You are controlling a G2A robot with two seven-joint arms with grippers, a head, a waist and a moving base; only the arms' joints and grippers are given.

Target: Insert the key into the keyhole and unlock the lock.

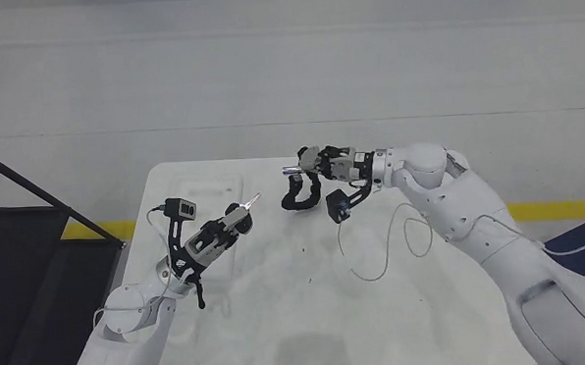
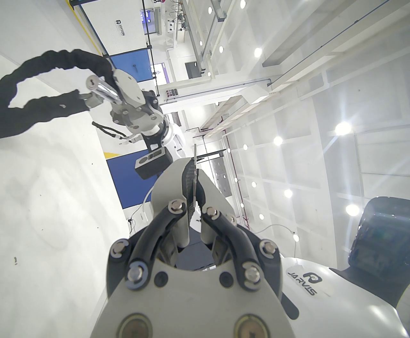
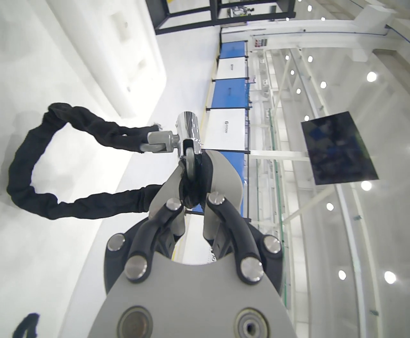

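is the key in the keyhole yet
Out. The key, pinched in the left pincer, is well apart from the lock in the right pincer, and the keyhole shows bare.

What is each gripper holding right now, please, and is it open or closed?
Left gripper: closed, holding the key.
Right gripper: closed, holding the lock just below its chrome cylinder.
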